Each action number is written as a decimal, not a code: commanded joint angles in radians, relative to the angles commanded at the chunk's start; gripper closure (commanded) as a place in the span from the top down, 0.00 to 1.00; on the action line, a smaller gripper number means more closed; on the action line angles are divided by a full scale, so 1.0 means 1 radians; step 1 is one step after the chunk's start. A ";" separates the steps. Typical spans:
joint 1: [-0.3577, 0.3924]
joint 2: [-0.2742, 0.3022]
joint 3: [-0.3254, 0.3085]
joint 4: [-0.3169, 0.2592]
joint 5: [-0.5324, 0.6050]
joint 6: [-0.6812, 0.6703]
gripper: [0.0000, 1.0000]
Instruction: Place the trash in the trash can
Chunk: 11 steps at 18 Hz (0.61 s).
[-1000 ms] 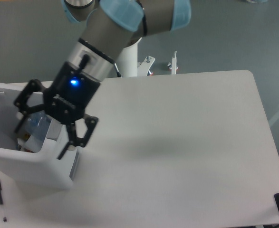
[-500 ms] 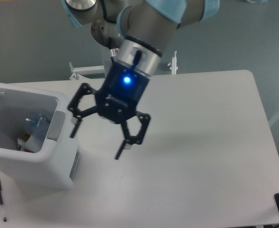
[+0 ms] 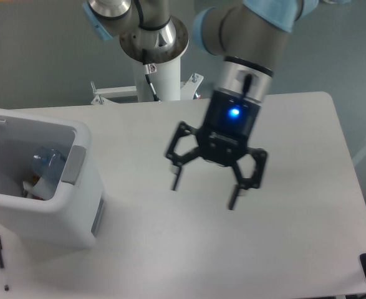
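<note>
Gripper (image 3: 204,190) hangs over the middle of the white counter (image 3: 307,156), fingers spread wide, nothing between them. A blue light shows on its dark body. The arm (image 3: 248,37) reaches down to it from the far edge.

Trash can (image 3: 58,215) stands at the counter's left edge, well apart from the gripper, upright, with its grey panel (image 3: 73,165) on the side facing the gripper. Inside it lies the bottle (image 3: 45,161), clear and bluish; the carton (image 3: 36,185) lies just beside it, low in the can and partly hidden by the near wall.

Black pen (image 3: 0,251) lies near the counter's front left corner, just in front of the can.
</note>
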<state>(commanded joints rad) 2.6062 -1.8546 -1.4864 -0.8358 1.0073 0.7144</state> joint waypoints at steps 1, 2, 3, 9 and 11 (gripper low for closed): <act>-0.002 -0.002 0.000 -0.024 0.061 0.043 1.00; -0.002 -0.002 -0.002 -0.052 0.120 0.090 1.00; -0.002 -0.003 -0.002 -0.074 0.160 0.132 1.00; -0.002 -0.006 -0.032 -0.130 0.255 0.347 1.00; 0.000 -0.017 -0.017 -0.176 0.307 0.408 1.00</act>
<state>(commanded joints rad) 2.6062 -1.8714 -1.5034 -1.0122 1.3144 1.1226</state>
